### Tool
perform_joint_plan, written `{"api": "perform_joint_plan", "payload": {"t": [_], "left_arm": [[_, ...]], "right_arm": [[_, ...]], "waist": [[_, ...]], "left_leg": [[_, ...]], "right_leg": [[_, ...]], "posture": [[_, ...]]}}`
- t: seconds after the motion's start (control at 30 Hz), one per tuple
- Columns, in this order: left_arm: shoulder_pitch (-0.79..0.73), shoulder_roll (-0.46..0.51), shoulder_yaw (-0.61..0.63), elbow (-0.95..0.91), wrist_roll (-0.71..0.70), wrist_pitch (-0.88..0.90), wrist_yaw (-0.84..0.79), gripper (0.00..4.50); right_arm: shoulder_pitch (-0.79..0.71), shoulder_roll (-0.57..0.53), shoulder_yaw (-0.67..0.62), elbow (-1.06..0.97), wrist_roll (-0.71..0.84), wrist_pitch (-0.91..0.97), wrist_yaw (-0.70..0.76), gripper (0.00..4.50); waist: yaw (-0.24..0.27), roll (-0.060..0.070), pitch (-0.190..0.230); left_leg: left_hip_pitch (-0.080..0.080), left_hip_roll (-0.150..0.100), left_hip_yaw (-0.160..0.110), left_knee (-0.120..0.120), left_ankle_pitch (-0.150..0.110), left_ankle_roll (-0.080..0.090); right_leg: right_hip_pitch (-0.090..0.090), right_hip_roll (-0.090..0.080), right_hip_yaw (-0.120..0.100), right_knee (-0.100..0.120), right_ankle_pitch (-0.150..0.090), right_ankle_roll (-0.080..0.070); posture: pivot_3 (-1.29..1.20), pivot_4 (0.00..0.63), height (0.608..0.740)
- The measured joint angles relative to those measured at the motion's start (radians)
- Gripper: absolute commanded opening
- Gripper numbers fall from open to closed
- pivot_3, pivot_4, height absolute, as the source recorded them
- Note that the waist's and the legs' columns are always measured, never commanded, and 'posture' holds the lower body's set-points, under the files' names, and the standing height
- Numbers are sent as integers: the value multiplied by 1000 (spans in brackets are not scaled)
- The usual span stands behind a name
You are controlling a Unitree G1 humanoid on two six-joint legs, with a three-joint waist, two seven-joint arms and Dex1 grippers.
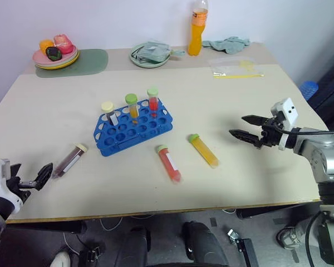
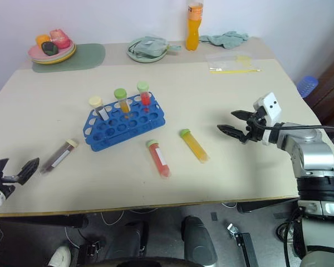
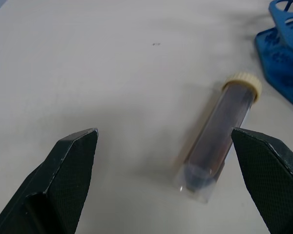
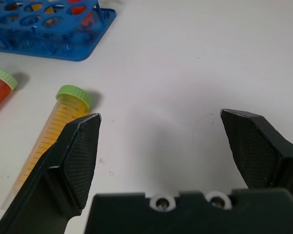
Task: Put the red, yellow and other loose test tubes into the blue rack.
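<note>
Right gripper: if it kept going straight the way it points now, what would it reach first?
Probably the empty tabletop. The open right gripper points past the yellow tube, but hovers above the tabletop, so depth is uncertain.

Three tubes (image 1: 170,164) lie before rack (image 1: 132,129) (three more inside).

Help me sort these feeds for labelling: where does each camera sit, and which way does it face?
Left and right eye views: on the head, looking forward and down at the table; both arms show.
Left wrist view: on the left wrist, along the open left gripper toward the dark tube.
Right wrist view: on the right wrist, along the open right gripper beside the yellow tube.
Shared: the blue rack appears in every view.
</note>
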Motion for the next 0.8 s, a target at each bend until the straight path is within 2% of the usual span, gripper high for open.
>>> {"api": "perform_joint_plan", "payload": {"t": [0.23, 0.43, 0.63, 0.8], "left_arm": [[-12, -4, 0, -14, -3, 1, 26, 4482], [-66, 11, -34, -29, -9, 0, 16, 4482], [-115, 48, -207, -118, -21, -20, -70, 4482], [-160, 77, -381, -123, -17, -27, -149, 4482]], "right_arm": [[-13, 9, 28, 2, -39, 4, -33, 4329], [-26, 19, 45, -19, -59, 77, -103, 4329], [-59, -4, 89, -192, -66, 278, -162, 4329], [-60, -22, 84, -408, 30, 528, -168, 4329]], "waist": [[1, 0, 0], [1, 0, 0], [2, 0, 0], [3, 0, 0]], "left_leg": [[-1, 0, 0, 1, 0, 0], [-1, 0, 0, 1, 0, 0], [-2, 0, -1, 2, 0, 0], [-3, 0, -2, 2, 0, 0]], "right_leg": [[0, 0, 0, 0, 0, 0], [0, 0, 0, 0, 1, 1], [-1, 0, 0, 0, 1, 1], [-1, 1, -1, 0, 1, 2]], "posture": [[0, 150, 740], [0, 150, 740], [0, 150, 740], [0, 150, 740]]}}
